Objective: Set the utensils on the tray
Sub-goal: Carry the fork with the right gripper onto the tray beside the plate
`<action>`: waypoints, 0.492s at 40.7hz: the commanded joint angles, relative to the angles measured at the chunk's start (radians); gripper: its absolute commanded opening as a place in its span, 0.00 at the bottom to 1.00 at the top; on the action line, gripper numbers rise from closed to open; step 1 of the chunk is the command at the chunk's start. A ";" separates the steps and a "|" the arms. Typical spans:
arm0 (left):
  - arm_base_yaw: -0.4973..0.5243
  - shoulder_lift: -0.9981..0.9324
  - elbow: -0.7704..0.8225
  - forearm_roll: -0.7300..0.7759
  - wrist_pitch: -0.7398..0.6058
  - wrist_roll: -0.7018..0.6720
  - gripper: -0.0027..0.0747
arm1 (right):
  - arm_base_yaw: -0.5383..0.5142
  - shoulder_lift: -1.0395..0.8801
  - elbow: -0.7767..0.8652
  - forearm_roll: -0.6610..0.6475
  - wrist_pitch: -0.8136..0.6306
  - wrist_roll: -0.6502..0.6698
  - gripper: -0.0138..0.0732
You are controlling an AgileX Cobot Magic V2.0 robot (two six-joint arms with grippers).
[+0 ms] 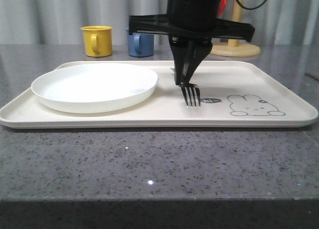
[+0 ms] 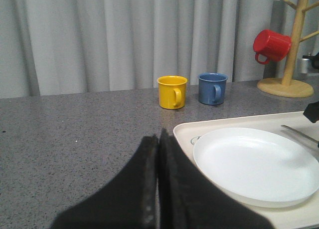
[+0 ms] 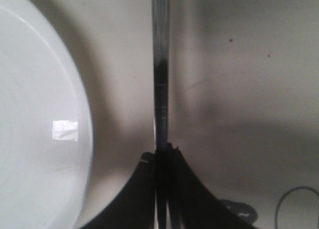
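Utensils number two: one fork [image 1: 191, 95] and one white plate [image 1: 94, 86], the plate on the single cream tray [image 1: 279, 82]. Behind are four mugs, yellow [image 1: 97, 40], blue [image 1: 140, 44], red [image 2: 270, 45], white. Right gripper [image 1: 184, 83] points down, clamped on the fork's neck, tines just below its fingertips, plate beside it. Left gripper [image 2: 158, 154] sits closed, empty, over the countertop [image 2: 75, 134].

white plate [image 1: 94, 87], cream tray [image 1: 279, 84], silver fork [image 1: 191, 95].

The left gripper [image 2: 158, 189] is pressed shut over the grey counter [image 2: 75, 134]. A white plate [image 2: 254, 164] is set on the tray [image 2: 224, 125]. Yellow mug [image 2: 172, 92] and blue mug [image 2: 212, 88] are placed behind.
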State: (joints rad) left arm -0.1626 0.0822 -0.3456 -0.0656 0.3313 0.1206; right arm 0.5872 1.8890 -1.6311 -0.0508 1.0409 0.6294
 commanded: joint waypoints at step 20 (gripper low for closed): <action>0.001 0.011 -0.025 -0.011 -0.085 -0.006 0.01 | -0.001 -0.026 -0.064 -0.003 -0.005 0.040 0.45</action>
State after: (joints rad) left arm -0.1626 0.0822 -0.3456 -0.0656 0.3313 0.1206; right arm 0.5872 1.9119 -1.6433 -0.0468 1.0431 0.6670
